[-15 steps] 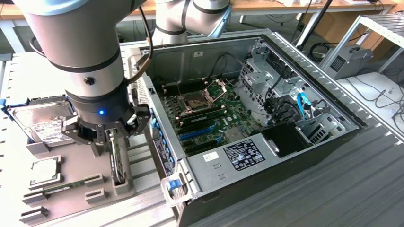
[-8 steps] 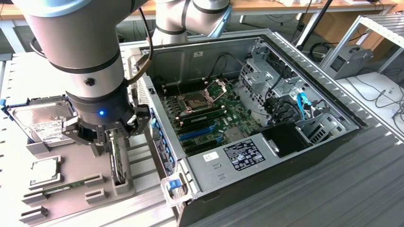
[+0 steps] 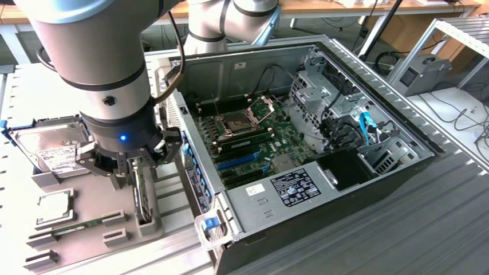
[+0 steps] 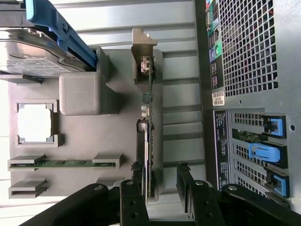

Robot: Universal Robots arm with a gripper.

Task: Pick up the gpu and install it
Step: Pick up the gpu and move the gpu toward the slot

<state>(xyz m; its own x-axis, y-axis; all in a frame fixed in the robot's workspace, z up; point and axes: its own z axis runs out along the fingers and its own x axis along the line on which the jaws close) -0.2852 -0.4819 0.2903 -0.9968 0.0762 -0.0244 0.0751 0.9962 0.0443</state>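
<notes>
Here, my gripper (image 4: 160, 169) is standing apart, its two black fingers (image 4: 134, 200) straddling one end of the gpu (image 4: 149, 127), with a clear gap showing between the outer finger and the card; I am not clamping anything. The picture edge is cutting off the finger bases in the wrist view. In the exterior view the gripper is in plain sight below my own arm, but I cannot tell whether the inner finger is touching the board.

The gpu (image 3: 142, 197) is standing on its edge in a slot of the gray holder (image 4: 117, 141), right between my fingers and running away from them, with its silver bracket (image 4: 143, 49) sitting at the far end. Seen edge-on, the card's face is hard for me to make out.

Further out on the same holder, a memory stick (image 4: 61, 163) is lying in its clips and a square processor (image 4: 34, 123) is sitting in a frame. A hard drive (image 4: 33, 54) with a blue rail is being cut off at the picture edge. On the exterior view's right of the holder, the open computer case (image 3: 221, 71) is lying on the bench (image 3: 428, 229).
</notes>
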